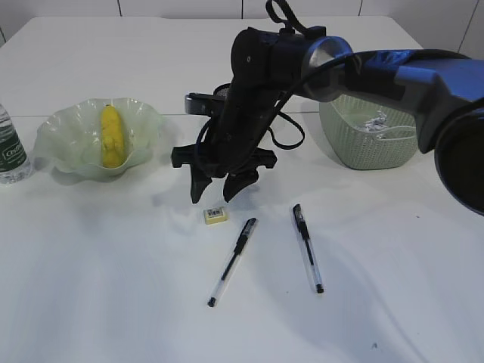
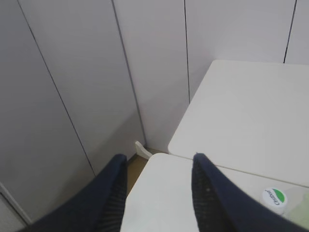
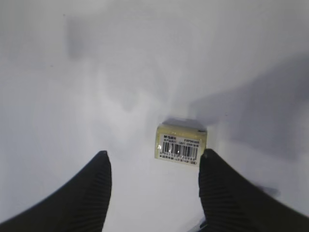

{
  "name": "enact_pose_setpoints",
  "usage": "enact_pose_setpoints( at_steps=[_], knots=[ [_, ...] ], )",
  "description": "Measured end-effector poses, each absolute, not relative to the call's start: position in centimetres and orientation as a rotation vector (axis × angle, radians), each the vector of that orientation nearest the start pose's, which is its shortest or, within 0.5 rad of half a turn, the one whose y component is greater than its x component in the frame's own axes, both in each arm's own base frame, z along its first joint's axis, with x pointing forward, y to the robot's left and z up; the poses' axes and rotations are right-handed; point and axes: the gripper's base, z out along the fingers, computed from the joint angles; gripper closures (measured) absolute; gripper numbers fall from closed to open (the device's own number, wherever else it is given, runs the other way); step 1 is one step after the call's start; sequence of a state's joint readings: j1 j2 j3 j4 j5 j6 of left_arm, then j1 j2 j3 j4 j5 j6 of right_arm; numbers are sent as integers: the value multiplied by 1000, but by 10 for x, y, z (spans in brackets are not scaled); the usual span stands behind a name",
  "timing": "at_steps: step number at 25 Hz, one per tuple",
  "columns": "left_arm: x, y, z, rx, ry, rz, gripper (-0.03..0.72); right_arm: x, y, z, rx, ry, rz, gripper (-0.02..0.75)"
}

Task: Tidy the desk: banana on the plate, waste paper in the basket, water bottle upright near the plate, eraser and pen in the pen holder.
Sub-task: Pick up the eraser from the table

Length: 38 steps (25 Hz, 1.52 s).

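Note:
My right gripper (image 1: 215, 189) hangs open just above the desk (image 1: 113, 287), fingertips pointing down at the pale yellow eraser (image 1: 215, 215). In the right wrist view the eraser (image 3: 181, 145) lies barcode up just ahead of the open gripper (image 3: 154, 153), close to the right fingertip (image 3: 208, 159), with nothing held. Two pens (image 1: 233, 261) (image 1: 308, 248) lie in front. The banana (image 1: 112, 136) rests in the plate (image 1: 64, 128). Left of it the water bottle (image 1: 11, 147) stands upright. Waste paper (image 1: 374, 121) sits in the basket (image 1: 367, 147). The pen holder is hidden behind my right arm. My left gripper (image 2: 159, 157) is open and empty over the desk's corner.
In the left wrist view the bottle's white cap (image 2: 274, 197) shows below right, with wall panels and a gap to a second table (image 2: 251, 111) beyond. The right arm's bulk (image 1: 423, 83) spans the right half of the exterior view. A cable loop (image 1: 291, 132) hangs beside the basket.

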State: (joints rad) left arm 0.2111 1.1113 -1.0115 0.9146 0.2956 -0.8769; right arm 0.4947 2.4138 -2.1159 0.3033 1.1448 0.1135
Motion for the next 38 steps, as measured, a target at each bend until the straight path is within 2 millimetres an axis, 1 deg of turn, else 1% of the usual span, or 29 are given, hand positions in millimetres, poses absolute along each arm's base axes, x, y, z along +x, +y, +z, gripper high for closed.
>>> enact_pose_setpoints(
  at_steps=[5, 10, 12, 24, 38],
  knots=[
    [237, 73, 394, -348, 1748, 374, 381, 435, 262, 163, -419, 2952, 493, 303],
    [235, 73, 396, -349, 1743, 375, 381, 434, 263, 145, -402, 3011, 494, 302],
    [235, 73, 396, -349, 1741, 375, 381, 434, 263, 144, -397, 3015, 500, 300],
    [234, 73, 396, -357, 1745, 381, 381, 436, 260, 143, -412, 3006, 448, 300],
    [233, 74, 396, -365, 1749, 388, 382, 438, 261, 144, -395, 2990, 451, 299]
  ],
)
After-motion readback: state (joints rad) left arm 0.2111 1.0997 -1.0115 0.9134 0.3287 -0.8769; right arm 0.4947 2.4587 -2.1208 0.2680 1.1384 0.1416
